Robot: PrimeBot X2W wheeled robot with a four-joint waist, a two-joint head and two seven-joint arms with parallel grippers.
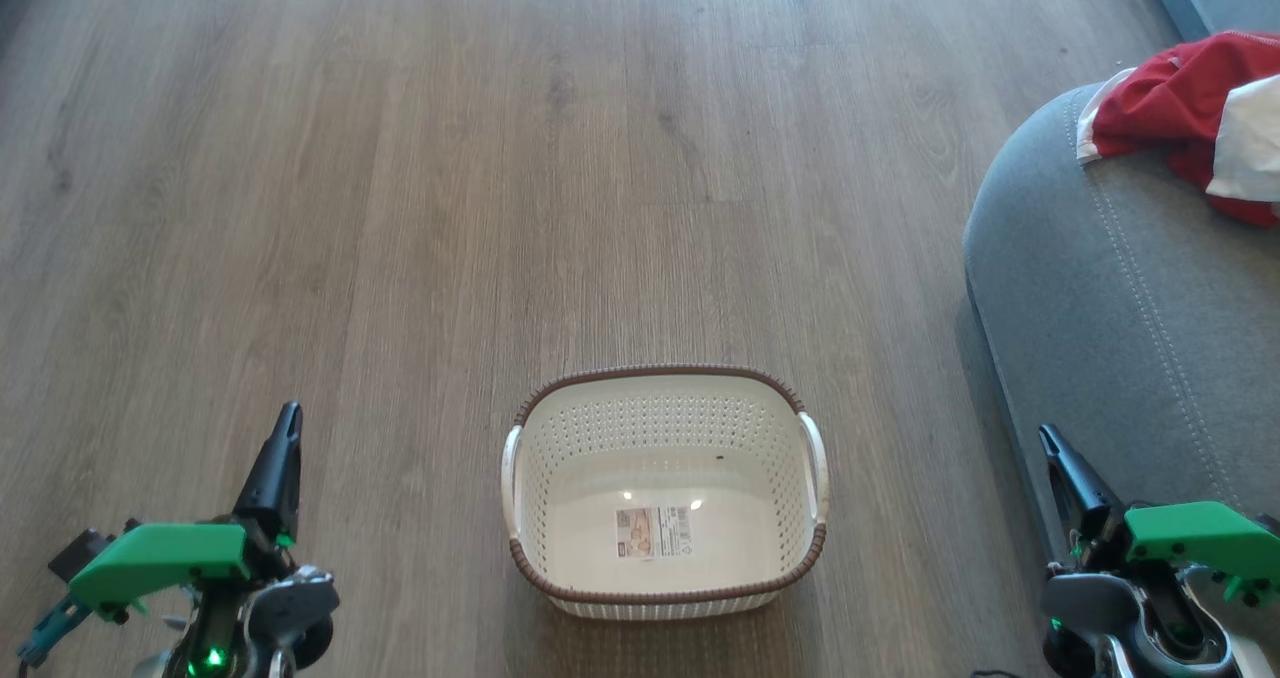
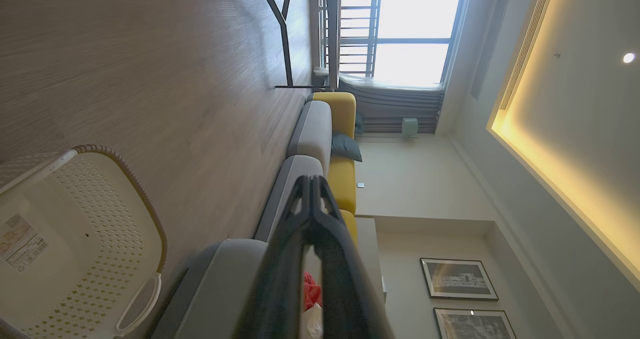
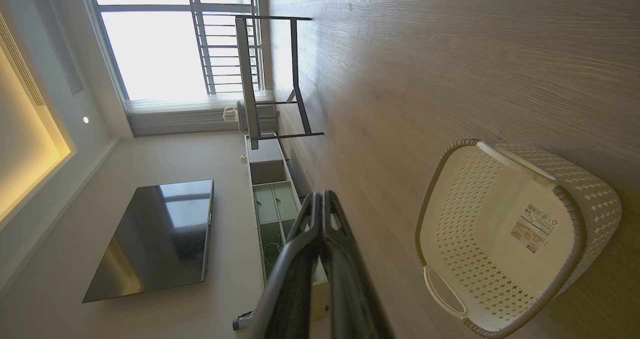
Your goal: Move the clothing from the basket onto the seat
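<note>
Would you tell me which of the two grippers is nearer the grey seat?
The right gripper, beside the seat; the left gripper is beyond the basket.

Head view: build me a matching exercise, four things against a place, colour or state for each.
Column one:
1. basket
2. clothing
3. left gripper
4. seat

Column two:
A. shut, at the lower left
B. grey, along the right edge
C. cream, standing on the floor, no garment inside
D. red and white, at the upper right

Pairs: 1-C, 2-D, 3-A, 4-B
</note>
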